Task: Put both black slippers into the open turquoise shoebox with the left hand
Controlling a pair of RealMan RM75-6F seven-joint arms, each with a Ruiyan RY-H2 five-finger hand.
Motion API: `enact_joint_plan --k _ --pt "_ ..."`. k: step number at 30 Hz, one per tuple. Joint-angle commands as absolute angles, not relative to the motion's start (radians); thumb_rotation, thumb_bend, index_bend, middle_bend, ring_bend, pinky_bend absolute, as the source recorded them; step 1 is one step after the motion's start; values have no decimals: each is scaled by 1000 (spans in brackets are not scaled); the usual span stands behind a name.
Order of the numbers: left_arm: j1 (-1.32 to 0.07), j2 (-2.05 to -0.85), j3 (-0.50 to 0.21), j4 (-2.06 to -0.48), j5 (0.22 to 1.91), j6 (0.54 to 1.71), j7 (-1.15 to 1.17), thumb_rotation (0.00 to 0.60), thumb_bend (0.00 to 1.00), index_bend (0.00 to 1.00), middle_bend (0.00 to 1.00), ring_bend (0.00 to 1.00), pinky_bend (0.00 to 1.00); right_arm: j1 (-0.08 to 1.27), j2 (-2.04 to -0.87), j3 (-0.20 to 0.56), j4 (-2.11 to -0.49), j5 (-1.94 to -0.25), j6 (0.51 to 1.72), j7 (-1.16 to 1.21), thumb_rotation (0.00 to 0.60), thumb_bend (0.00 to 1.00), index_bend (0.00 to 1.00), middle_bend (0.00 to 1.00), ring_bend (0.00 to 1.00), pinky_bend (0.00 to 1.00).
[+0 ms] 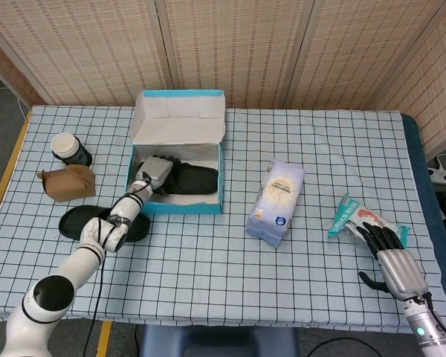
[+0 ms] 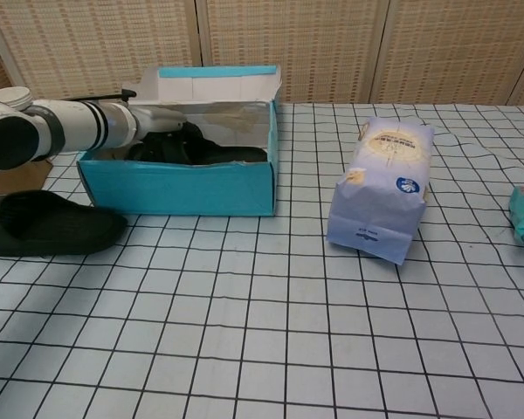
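The open turquoise shoebox point(image 1: 175, 209) point(image 2: 176, 185) stands at the back left of the table, its lid up. One black slipper point(image 1: 192, 178) point(image 2: 211, 154) lies inside it. My left hand point(image 1: 155, 172) point(image 2: 157, 122) reaches over the box's left wall and holds that slipper's near end. The second black slipper point(image 1: 82, 222) point(image 2: 45, 223) lies flat on the table left of the box, partly under my left forearm. My right hand point(image 1: 392, 259) hovers over the table's front right edge, fingers apart, holding nothing.
A blue-and-white bag point(image 1: 276, 202) point(image 2: 384, 190) stands right of the box. A paper cup point(image 1: 66, 146) and a crumpled brown paper bag point(image 1: 68, 182) sit at the far left. A teal snack packet point(image 1: 354, 221) lies just beyond my right hand.
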State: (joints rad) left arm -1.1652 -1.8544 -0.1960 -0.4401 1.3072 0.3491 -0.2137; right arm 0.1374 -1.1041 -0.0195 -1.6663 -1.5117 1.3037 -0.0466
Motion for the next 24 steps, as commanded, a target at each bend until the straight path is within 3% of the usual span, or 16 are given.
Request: enact_joint_plan --k 1,13,19,24 --pt "-1150 -1813 -197 -508 1306 378 -208 600 405 2 22 35 373 137 -1104 -20 -1669 -1512 1305 -49 600 181 0 0 0 0" --pt "-1098 -1699 -230 -741 1287 520 -204 600 356 0 0 0 231 133 -1100 -28 -1680 -1525 1313 -52 600 180 0 0 0 0" --pt "-1045 -1636 -250 -846 1352 732 -300 600 365 0 0 0 74 135 -1097 -32 -1679 -1532 1311 -46 600 181 0 0 0 0" --pt "-980 -1508 -231 -1010 1414 835 -455 600 362 0 0 0 62 130 -1093 -34 -1684 -1547 1327 -43 600 180 0 0 0 0"
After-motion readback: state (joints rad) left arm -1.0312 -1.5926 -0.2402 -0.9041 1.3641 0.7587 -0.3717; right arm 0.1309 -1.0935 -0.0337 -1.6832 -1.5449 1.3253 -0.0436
